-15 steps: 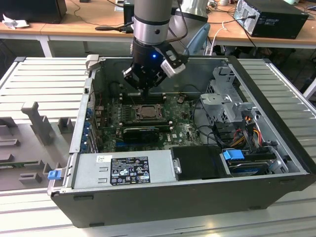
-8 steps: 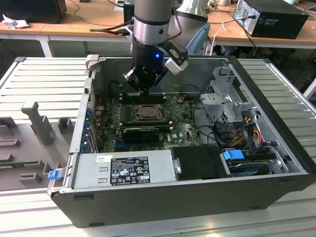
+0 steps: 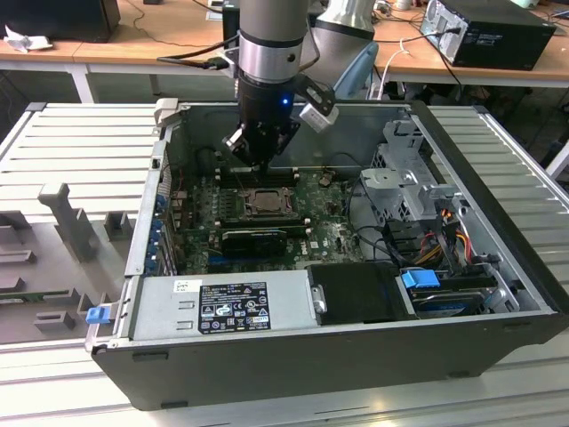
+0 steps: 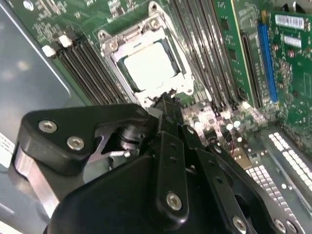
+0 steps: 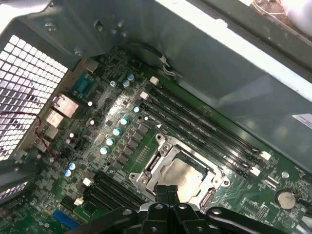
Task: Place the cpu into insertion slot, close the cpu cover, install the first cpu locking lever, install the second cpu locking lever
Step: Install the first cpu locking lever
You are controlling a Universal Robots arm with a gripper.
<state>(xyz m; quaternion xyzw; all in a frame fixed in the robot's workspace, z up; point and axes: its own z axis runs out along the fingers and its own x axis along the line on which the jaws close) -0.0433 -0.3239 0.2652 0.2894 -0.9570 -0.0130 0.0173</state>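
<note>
one cpu point(image 5: 181, 174) inside cpu cover point(image 5: 145, 179); joined fingers point(image 5: 162, 195) hide its edge

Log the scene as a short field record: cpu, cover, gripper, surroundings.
cpu: seated in the socket, metal top showing
cpu cover: down flat, framing the cpu
gripper: shut, tips at the socket's edge, nothing visible between them
motherboard: exposed, lying flat in the case
case: side open, on a slatted table
</note>
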